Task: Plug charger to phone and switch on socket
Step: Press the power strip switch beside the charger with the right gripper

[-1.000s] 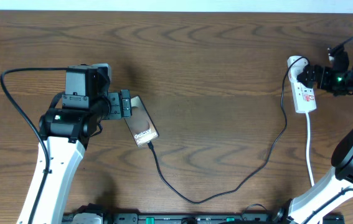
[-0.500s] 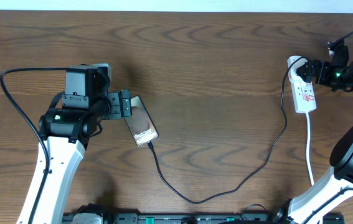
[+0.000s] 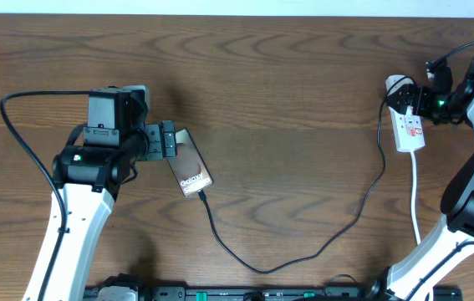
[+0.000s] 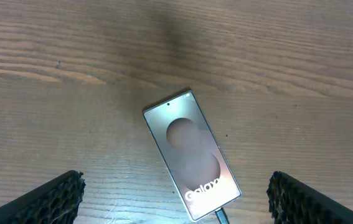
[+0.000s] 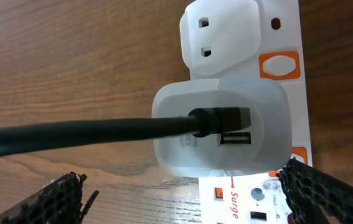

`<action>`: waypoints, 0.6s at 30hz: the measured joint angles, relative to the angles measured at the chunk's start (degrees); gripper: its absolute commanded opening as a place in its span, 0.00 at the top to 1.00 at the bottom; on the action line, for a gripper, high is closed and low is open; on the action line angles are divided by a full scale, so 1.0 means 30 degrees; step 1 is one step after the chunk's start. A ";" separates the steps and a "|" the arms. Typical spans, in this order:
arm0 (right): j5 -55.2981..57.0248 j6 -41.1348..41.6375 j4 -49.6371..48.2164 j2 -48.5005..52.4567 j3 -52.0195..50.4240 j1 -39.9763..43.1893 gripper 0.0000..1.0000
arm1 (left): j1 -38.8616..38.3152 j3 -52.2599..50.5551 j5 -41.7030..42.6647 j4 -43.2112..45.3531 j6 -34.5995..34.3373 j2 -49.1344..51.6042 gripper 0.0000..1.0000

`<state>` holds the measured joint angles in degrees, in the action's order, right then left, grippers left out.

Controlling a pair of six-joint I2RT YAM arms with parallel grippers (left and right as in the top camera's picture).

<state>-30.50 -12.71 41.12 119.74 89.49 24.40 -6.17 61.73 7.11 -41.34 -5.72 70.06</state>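
The right gripper [image 5: 185, 196] stands spread wide over the socket [image 5: 287, 38], holding nothing. Its fingers flank a white adapter [image 5: 220, 134], from which the charger [image 5: 89, 132] runs out toward 9 o'clock. An orange-framed switch [image 5: 280, 65] sits at 1 o'clock from the adapter, just beside it.

That closeness is the likely trouble. A finger coming down for the switch could catch the adapter or the cable instead. A sideways push might slide the socket across the table [image 3: 287, 84] rather than click the switch, and a dragged cable could tug the plug tip at the far end.

The left gripper [image 4: 176, 199] is also wide open and empty, hovering over the phone [image 4: 192, 152]. The phone lies flat on the table at 4 o'clock from this gripper in the overhead view. The charger's tip meets the phone's 5 o'clock end; whether it is fully seated I cannot tell. A bump from the fingers could loosen it.

The phone reads "Galaxy" in white near the cable end. The socket shows "Surge" in red; its other print is too small to read.
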 measured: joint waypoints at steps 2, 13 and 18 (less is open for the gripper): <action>-0.0058 0.0058 0.0051 0.0000 0.0000 0.0007 0.01 | 0.0000 0.0000 0.0000 -0.0007 0.0000 0.0007 0.06; -0.0117 0.0138 0.0036 0.0000 0.0000 0.0007 0.01 | 0.0000 0.0000 0.0000 -0.0007 0.0000 0.0007 0.06; -0.0117 0.0138 -0.0189 0.0015 0.0000 0.0007 0.01 | 0.0000 0.0000 0.0007 -0.0007 0.0000 0.0007 0.05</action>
<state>-30.85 -12.29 40.56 119.79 89.49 24.43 -6.17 61.73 7.14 -41.36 -5.72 70.08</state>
